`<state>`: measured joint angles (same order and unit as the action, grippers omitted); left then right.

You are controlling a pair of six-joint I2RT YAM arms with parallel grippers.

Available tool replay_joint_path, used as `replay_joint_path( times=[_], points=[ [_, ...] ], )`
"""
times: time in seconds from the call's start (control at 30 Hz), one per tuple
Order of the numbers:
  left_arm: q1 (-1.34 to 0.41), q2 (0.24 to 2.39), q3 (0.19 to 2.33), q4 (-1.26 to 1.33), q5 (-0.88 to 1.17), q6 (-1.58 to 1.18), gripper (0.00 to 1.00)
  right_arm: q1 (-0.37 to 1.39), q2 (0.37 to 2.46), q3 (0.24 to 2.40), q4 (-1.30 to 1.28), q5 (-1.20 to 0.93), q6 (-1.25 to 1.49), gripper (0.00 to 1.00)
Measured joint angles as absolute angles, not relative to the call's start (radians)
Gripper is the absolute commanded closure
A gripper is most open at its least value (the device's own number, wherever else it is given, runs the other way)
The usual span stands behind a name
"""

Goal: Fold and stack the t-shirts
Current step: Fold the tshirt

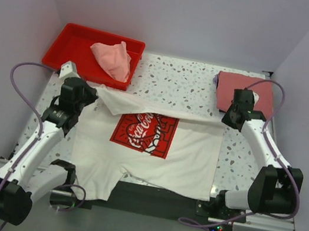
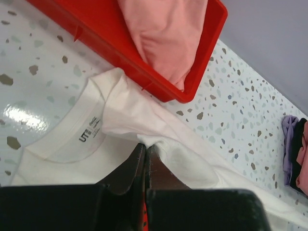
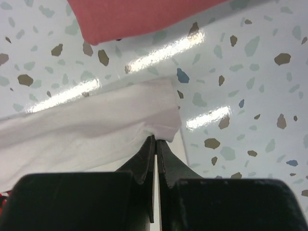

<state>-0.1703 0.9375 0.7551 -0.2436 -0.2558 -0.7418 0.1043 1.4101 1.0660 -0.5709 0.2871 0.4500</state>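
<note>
Speckled bench (image 1: 196,81), white walls. White t-shirt (image 1: 189,157) lies mid-bench, red print up, far edge pulled into a taut band. Left pincer (image 1: 92,90) clamped tight on cloth beside the collar; right pincer (image 1: 226,121) clamped on the opposite corner. Pale pink tee (image 1: 114,59) heaped in red tray (image 1: 71,47), far left; dusty-red tee (image 1: 240,90) folded far right.

The right end effector (image 3: 155,139) has its two dark fingers pressed nearly together, pinching a bunched corner of the white t-shirt (image 3: 96,130). From the pinch the cloth runs off to the left in a creased band above the speckled table (image 3: 240,86), and a flatter white layer lies on the table just beside the fingers. The dusty-red t-shirt (image 3: 134,17) lies along the top edge, apart from the white cloth, with glare streaks on the table between them.
</note>
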Motion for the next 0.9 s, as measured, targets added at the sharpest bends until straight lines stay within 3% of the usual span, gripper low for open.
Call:
replay_joint_path(
  times=[0.37,0.5,0.63,0.7,0.8,0.83,0.9],
  points=[
    [-0.17,0.837,0.612,-0.345,-0.276,-0.836,1.0,0.104,1.338,0.857,-0.563,0.204,0.444,1.0],
    [-0.17,0.844,0.575,-0.39,-0.272,-0.852,1.0,0.104,1.337,0.789,-0.567,0.19,0.445,0.94],
    [-0.17,0.834,0.539,-0.403,-0.266,-0.858,1.0,0.104,1.338,0.761,-0.573,0.186,0.446,0.72],
    [-0.17,0.83,0.527,-0.408,-0.265,-0.861,1.0,0.104,1.338,0.76,-0.574,0.175,0.443,0.47],
    [-0.17,0.831,0.526,-0.407,-0.265,-0.862,1.0,0.105,1.328,0.76,-0.575,0.141,0.423,0.24],
    [-0.17,0.832,0.526,-0.405,-0.265,-0.862,1.0,0.105,1.316,0.761,-0.576,0.128,0.414,0.01],
    [-0.17,0.842,0.526,-0.398,-0.261,-0.862,1.0,0.11,1.27,0.762,-0.576,0.092,0.393,0.01]
  ],
)
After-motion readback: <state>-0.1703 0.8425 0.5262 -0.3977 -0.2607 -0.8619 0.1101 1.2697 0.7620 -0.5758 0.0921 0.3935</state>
